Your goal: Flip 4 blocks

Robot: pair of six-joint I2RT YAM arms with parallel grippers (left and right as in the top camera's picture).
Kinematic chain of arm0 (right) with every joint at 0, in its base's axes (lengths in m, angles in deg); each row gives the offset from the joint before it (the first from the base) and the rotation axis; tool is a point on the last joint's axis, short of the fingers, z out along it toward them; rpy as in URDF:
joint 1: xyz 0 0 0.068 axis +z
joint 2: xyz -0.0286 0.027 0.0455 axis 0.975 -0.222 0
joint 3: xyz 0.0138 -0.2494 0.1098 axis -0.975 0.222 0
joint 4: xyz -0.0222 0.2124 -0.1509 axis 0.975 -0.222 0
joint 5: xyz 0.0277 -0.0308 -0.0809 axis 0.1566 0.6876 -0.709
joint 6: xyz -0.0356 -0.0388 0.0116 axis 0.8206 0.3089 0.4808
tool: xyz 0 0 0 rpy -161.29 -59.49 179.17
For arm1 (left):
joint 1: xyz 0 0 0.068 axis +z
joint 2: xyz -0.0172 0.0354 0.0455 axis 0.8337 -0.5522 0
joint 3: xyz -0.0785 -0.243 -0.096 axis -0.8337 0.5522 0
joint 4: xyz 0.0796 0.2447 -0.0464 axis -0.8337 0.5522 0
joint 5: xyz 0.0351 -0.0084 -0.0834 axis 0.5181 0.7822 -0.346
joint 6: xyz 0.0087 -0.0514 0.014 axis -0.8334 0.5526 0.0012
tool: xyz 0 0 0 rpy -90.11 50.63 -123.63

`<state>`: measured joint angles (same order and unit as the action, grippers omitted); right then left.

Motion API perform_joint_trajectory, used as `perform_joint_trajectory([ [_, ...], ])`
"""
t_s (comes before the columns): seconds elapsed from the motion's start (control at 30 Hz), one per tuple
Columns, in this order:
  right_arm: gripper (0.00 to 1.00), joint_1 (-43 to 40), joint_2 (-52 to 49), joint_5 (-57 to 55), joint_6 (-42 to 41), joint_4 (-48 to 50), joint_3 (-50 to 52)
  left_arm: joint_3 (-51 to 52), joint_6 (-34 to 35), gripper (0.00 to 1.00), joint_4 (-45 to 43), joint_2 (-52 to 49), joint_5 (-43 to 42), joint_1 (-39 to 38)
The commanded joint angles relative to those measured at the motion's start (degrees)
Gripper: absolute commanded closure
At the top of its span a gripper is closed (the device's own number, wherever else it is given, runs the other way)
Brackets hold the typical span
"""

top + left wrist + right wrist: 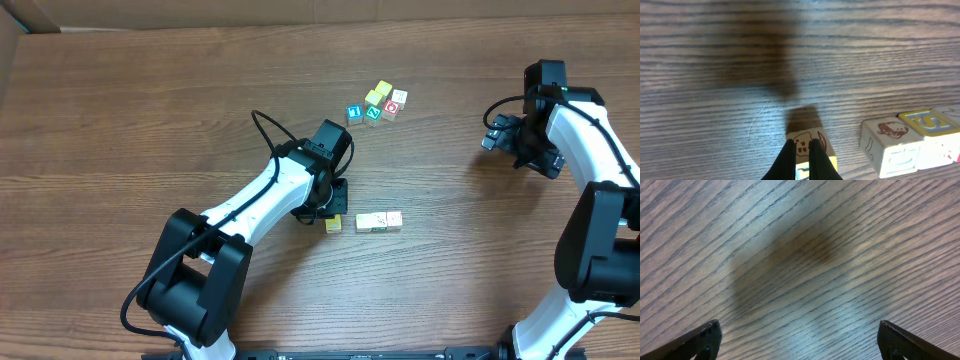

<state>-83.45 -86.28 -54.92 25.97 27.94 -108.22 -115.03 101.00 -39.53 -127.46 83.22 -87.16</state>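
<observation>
The left end effector (801, 145) had its two fingers pressed together, with nothing between them. Its tips were right at the top of one small block (820, 141), near the middle of the table (150, 120). It looked like the arm was using its shut tips to push or tip this block, not to pick it up. The block lay just beside a short row (379, 221) of other blocks, with a small gap between. So this may have been one of the last flips. Next, the tips would need to press near an edge, so the block rolled onto a new side and did not just slide.

The block was a little wooden cube with sharp corners. Its top was yellow, and one side was pale wood with a brown drawing. The nearest block in the row had pale faces with drawings too. The next one had a yellow frame around a letter. The table was flat, with long thin wood lines.

The right end effector (800, 342) was spread wide and empty, far off over bare table. A group (377, 103) of bright blocks sat farther up, with no arm near it.
</observation>
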Motion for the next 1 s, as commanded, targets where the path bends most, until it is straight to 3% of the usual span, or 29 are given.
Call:
perform_joint_trajectory([
  [0.0,0.00,0.15,1.49,-0.63,0.22,0.09,-1.09,0.13,1.22,0.96,0.35,-1.09,-0.44,-0.15],
  [0.2,0.00,0.15,1.49,-0.63,0.22,0.09,-1.09,-1.73,1.20,0.96,0.70,-1.01,0.04,1.25],
  [0.5,0.00,0.15,1.49,-0.63,0.22,0.11,-1.09,-3.69,3.37,0.96,9.14,-1.42,2.62,1.60],
  [0.97,0.00,0.15,1.49,-0.63,0.22,0.09,-1.09,3.17,5.07,0.96,3.63,-1.55,0.50,0.50],
])
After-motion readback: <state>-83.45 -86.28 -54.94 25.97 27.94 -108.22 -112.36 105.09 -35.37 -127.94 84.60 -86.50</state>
